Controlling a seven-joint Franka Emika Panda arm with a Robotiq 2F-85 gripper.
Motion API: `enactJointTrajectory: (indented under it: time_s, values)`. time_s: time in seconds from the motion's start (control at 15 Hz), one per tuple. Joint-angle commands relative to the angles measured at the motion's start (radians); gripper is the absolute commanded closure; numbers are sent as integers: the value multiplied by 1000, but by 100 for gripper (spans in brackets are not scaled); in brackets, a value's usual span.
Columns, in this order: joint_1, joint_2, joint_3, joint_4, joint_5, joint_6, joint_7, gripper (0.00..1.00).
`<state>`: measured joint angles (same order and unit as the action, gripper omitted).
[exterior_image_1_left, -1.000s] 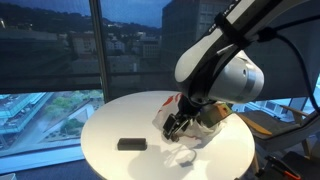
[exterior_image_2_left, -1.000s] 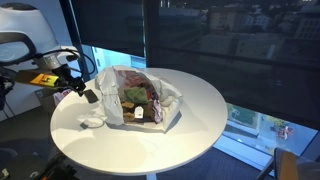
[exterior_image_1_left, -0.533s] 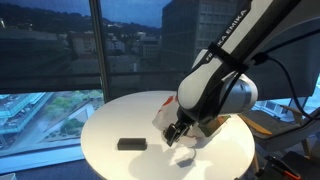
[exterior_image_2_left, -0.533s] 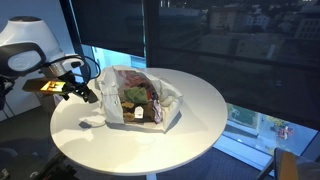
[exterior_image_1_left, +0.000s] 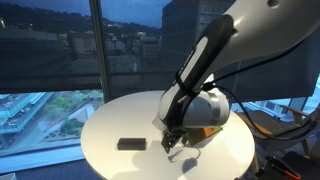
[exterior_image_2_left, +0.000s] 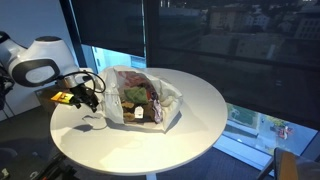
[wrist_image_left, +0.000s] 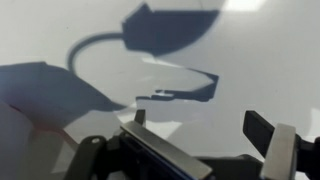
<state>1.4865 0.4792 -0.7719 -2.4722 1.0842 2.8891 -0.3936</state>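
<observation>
On the white table (exterior_image_2_left: 200, 112) a cloth-filled bag (exterior_image_2_left: 140, 96) sits beside the released hand (exterior_image_2_left: 87, 101).

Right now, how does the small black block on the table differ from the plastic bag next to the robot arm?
The black block is small, dark and opaque; the plastic bag is much larger, pale and see-through, with colourful contents showing. The black block lies flat with straight edges; the plastic bag stands bulging and crumpled. Both rest on the round white table.
</observation>
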Motion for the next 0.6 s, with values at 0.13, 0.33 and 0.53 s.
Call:
enactJointTrajectory:
  time_s: [0.13, 0.33, 0.53]
  values:
    - [-153, 266, 112, 188, 35, 29, -6, 0]
    - [-359, 246, 268, 195, -310, 176, 238, 0]
    - [-411, 259, 271, 194, -563, 204, 436, 0]
